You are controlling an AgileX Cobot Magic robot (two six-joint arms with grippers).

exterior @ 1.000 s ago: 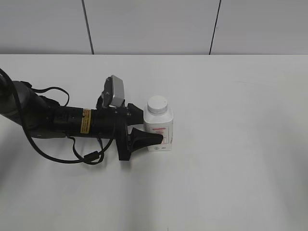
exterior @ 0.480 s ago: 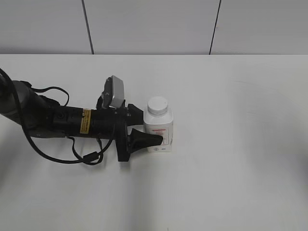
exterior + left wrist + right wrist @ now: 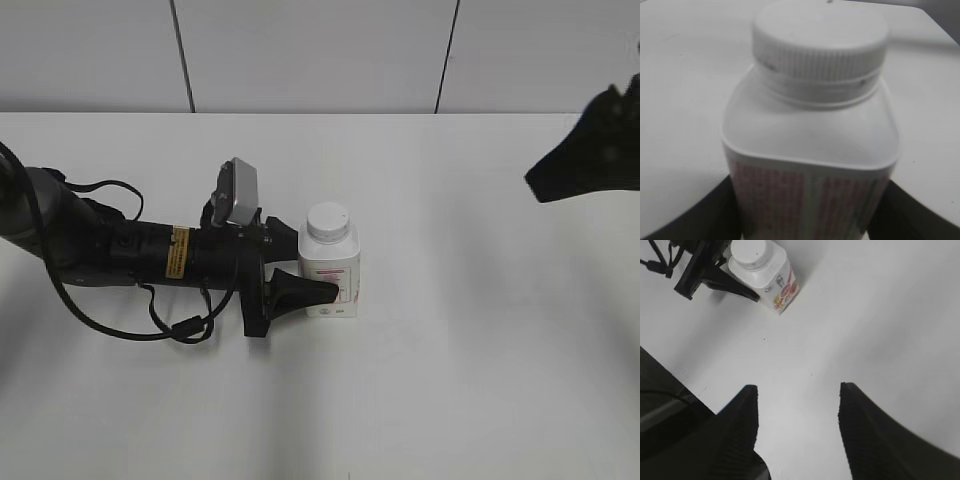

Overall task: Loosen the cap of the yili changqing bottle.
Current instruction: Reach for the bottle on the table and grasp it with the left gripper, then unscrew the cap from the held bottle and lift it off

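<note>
Gripping yili changqing bottle (image 3: pixel 330 272) between left fingers (image 3: pixel 305 290), right fingers (image 3: pixel 747 412) spread, well apart.

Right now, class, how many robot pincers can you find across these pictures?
2. The left pincer is closed on the yili changqing bottle near the table's middle; the right pincer, open and empty, hangs over bare table to the bottle's right.

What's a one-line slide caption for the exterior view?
Left gripper clamps the upright yili changqing bottle, cap still on, while the open right gripper enters top right.
</note>
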